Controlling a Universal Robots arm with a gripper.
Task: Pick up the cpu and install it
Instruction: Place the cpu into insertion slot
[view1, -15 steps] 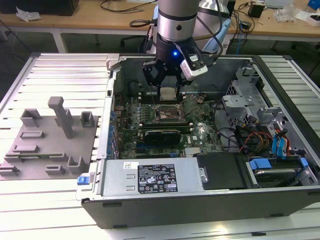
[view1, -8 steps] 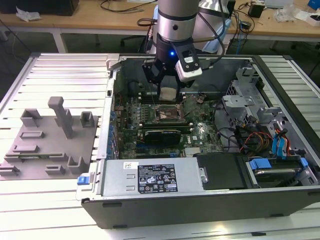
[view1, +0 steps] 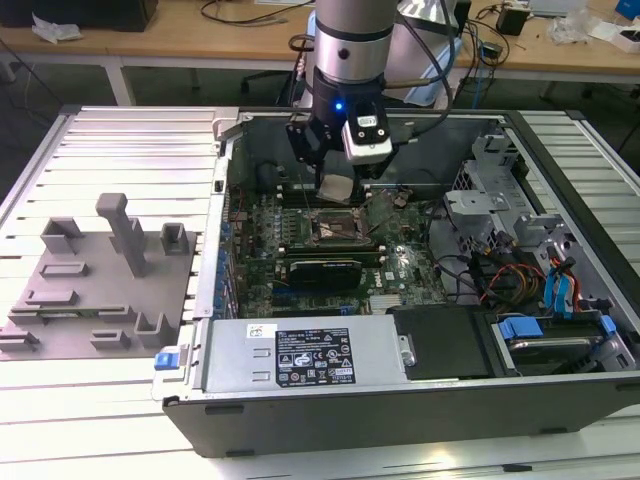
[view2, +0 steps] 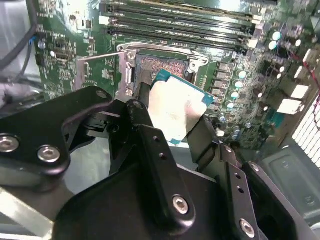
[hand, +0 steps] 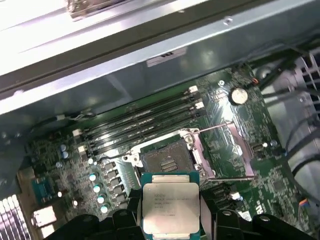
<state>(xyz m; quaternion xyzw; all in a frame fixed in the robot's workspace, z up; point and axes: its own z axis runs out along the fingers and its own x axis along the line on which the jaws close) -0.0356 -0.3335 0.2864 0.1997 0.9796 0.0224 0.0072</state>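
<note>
The gripper (view2: 175, 117) pinched the cpu (hand: 171, 208) by two opposite edges, probably to keep its contact face untouched. The chip hung just above the open socket (hand: 165, 162), toward the far side of the computer case (view1: 400, 400), apart from it and still twisted at an angle to it.

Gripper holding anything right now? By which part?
Yes: the gripper pinches the thin square silvery-topped, green-rimmed cpu by two opposite side edges.
</note>
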